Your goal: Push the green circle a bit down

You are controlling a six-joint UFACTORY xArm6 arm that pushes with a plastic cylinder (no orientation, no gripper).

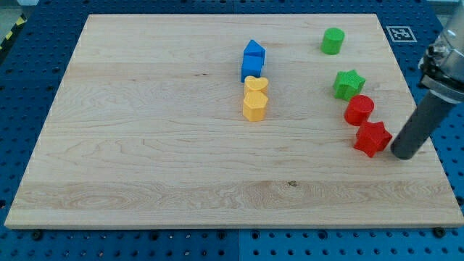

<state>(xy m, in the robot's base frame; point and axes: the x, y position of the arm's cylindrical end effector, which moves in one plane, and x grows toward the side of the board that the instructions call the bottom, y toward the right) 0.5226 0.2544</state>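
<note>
The green circle (333, 40) stands near the view's top right of the wooden board (145, 145). My tip (404, 154) rests on the board at the view's right, just right of the red star (372, 138) and far below the green circle. A green star (349, 84) lies below the green circle. A red circle (358, 110) sits between the green star and the red star.
A blue triangular block (254, 52) and a blue cube (251, 68) sit at the top middle. A yellow heart (256, 86) and a yellow hexagon-like block (254, 106) lie right below them. The board's right edge is close to my tip.
</note>
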